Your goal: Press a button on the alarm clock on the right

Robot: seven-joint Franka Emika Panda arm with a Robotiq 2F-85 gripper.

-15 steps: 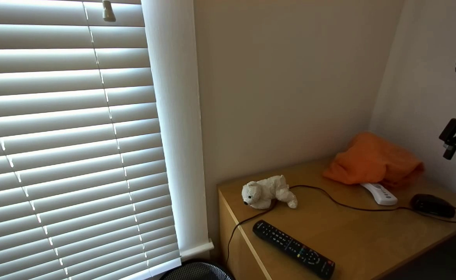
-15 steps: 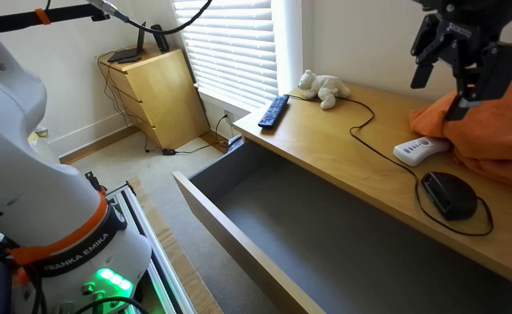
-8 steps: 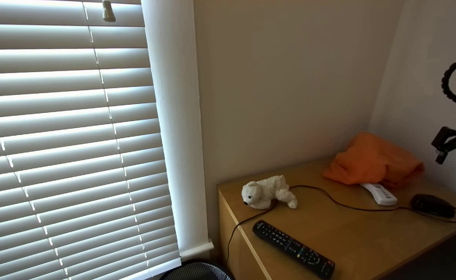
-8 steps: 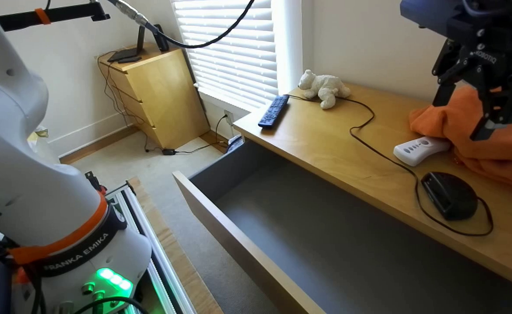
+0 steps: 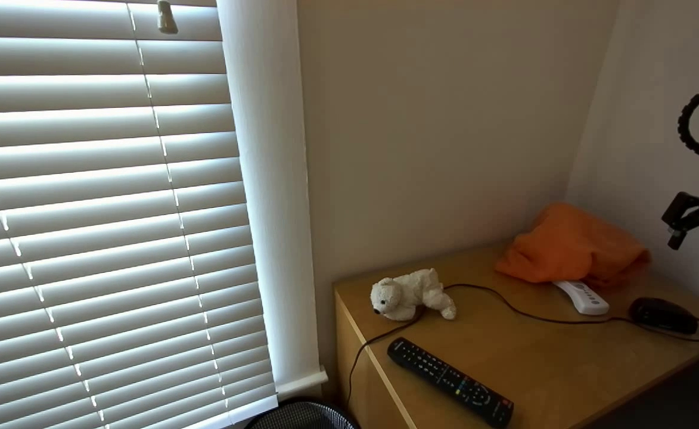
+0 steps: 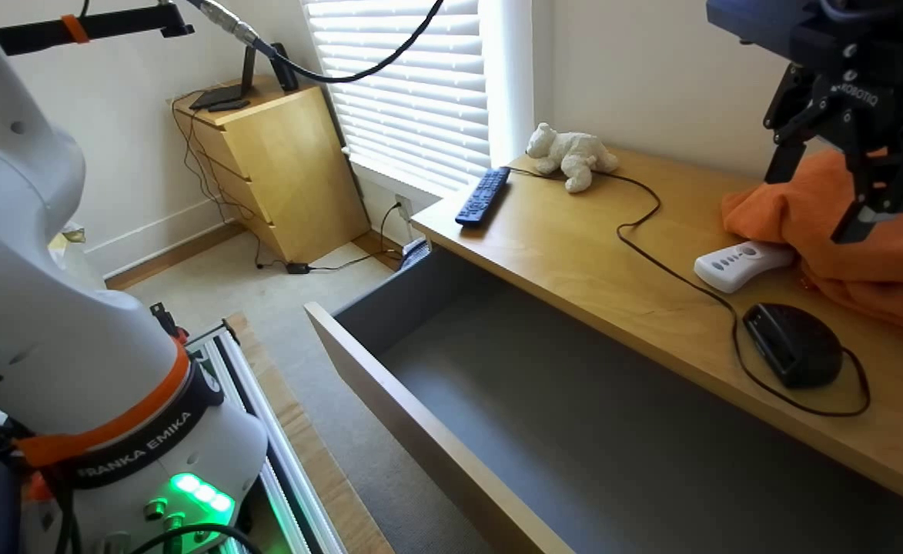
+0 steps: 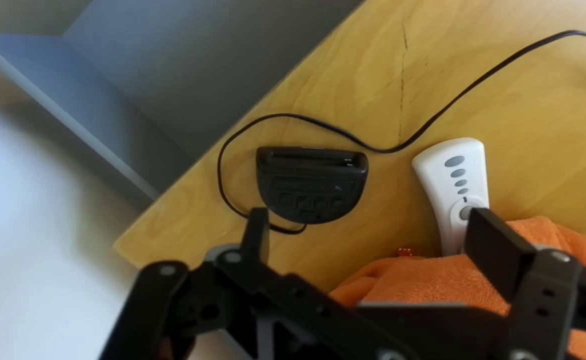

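The alarm clock [image 7: 312, 182] is a small, low, black oval device with a row of buttons on its top. It sits near the front edge of the wooden dresser top and shows in both exterior views [image 5: 663, 315] [image 6: 794, 346]. My gripper [image 7: 367, 215] is open and empty, with its fingers wide apart. In an exterior view the gripper [image 6: 819, 195] hangs above the dresser, over the area of the orange cloth and the clock, touching nothing. In the wrist view the clock lies ahead of the left finger, and its buttons are in plain sight.
A white remote-like gadget [image 7: 452, 175] lies partly under an orange cloth [image 6: 882, 223] beside the clock. A black cord [image 6: 678, 273] loops around the clock. A white plush bear [image 6: 570, 154] and a long black remote [image 6: 484, 197] lie farther off. An open drawer [image 6: 543, 400] sits below.
Over the first half second my gripper moved right and downward in an exterior view, toward the clock's side. Since then it has stayed nearly still, rising very slightly. The objects have not moved.
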